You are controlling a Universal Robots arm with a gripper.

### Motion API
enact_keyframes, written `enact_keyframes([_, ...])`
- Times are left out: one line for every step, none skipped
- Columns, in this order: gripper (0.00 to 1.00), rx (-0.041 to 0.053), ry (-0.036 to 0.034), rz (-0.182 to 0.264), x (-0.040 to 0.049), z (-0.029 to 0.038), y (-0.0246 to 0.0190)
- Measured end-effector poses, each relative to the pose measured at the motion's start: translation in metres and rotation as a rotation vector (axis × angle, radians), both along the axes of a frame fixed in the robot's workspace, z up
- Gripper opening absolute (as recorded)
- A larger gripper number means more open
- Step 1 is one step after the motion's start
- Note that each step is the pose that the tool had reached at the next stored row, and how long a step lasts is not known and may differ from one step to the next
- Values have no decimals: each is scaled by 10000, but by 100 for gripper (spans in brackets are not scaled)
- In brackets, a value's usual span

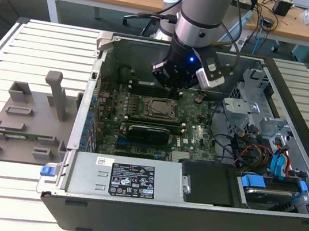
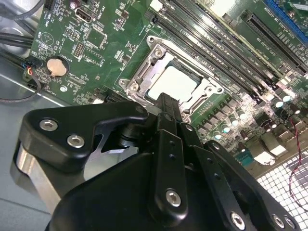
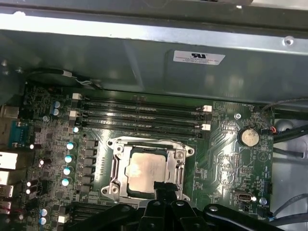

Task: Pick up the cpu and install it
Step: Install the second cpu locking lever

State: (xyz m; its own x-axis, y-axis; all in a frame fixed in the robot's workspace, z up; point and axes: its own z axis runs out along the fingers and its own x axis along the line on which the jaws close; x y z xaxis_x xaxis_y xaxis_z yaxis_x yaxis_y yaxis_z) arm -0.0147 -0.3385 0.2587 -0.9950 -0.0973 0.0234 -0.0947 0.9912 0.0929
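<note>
The cpu (image 2: 173, 84), a flat silvery square, lies flat inside the open motherboard socket frame (image 2: 137, 72). It also shows in the first wrist view as the cpu (image 3: 147, 171) and in the exterior view as the cpu (image 1: 156, 109). My gripper (image 2: 166, 100) hangs just above the socket, its black tips meeting over one edge of the chip. The fingers are shut with nothing between them. In the first wrist view the gripper (image 3: 161, 186) overlaps the chip's corner. In the exterior view the gripper (image 1: 173, 88) stands over the far side of the socket, inside the open computer case (image 1: 129, 205).
Memory slots (image 3: 139, 113) run beside the socket and a coin battery (image 3: 249, 137) sits on the board. In the exterior view a drive cage with cables (image 1: 260, 149) is at the right, a power supply (image 1: 127, 178) at the front, and a grey fixture (image 1: 26, 119) on the table at the left.
</note>
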Motion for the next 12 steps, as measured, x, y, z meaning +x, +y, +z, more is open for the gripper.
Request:
enact_keyframes([11,-1,1,0,0,0,-10])
enact_keyframes([11,0,0,0,0,0,-21])
enact_keyframes([11,0,0,0,0,0,-31])
enact_keyframes([11,0,0,0,0,0,-42])
enact_keyframes([11,0,0,-1,0,0,-55])
enact_keyframes([11,-1,0,-1,0,0,-74])
enact_keyframes([11,0,0,0,0,0,-87])
enact_keyframes([11,0,0,-1,0,0,-99])
enact_keyframes([11,0,0,0,0,-1,-117])
enact_keyframes([11,0,0,-1,0,-1,-129])
enact_keyframes([11,-1,0,0,0,-1,-149])
enact_keyframes([11,0,0,-1,0,-3,-166])
